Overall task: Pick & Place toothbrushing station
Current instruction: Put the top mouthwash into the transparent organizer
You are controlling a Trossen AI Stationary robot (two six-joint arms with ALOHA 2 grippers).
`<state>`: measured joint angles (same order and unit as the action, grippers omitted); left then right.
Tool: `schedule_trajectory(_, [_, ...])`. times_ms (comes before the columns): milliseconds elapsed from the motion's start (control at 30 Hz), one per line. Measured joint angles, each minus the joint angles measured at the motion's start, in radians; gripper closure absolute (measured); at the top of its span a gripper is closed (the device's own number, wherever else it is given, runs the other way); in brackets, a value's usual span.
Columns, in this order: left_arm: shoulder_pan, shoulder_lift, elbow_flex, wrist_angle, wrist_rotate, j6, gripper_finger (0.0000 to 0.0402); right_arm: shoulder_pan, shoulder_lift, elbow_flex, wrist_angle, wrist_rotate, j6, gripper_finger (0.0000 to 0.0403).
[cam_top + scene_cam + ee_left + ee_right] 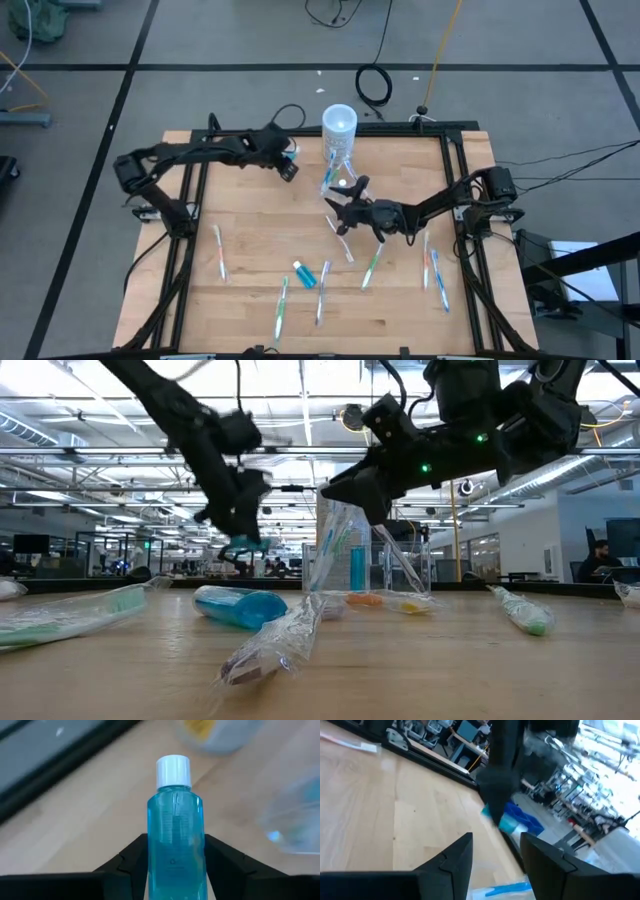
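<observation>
1. My left hand (pixel 175 865) has its fingers closed on a small blue bottle (pixel 174 827) with a white cap, gripped low on the body. In the high view it hangs over the back-left part of the bench (pixel 250 230), near the clear cup (pixel 338 130).
2. My right hand (pixel 340 212) is mid-bench, just in front of the cup, fingers apart with nothing between them.
3. The cup stands at the back edge with a few brushes already leaning in it. Other wrapped toothbrushes (pixel 220 252) and a second blue bottle (pixel 304 274) lie loose along the front.
4. Risk: the grip is low and the bottle is smooth, so I judge it could pivot or slip on the way over.
5. Risk: both hands are close to the cup. If I bring the left in now, the arms could clash or knock the cup over; it looks light and sits near the edge.
6. Risk: the leaning brushes crowd the cup's mouth, so the bottle may catch on them and land outside.
</observation>
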<state>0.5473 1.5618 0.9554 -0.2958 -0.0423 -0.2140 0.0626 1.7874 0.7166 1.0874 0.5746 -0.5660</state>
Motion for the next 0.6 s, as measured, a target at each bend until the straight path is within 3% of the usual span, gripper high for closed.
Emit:
schedule_trajectory(333, [-0.164,-0.163,0.002,0.135,0.014,0.171,0.0229,0.025,-0.016,0.000,-0.053,0.004,0.072,0.0247])
schedule_trajectory(467, [-0.233,-0.166,0.002,0.196,0.052,0.320,0.0228,0.062,-0.087,0.000,-0.093,0.010,0.059,0.0247])
schedule_trajectory(600, [-0.297,-0.166,0.002,0.195,0.092,0.428,0.0228,0.092,-0.201,-0.001,-0.239,0.092,0.110,0.0247])
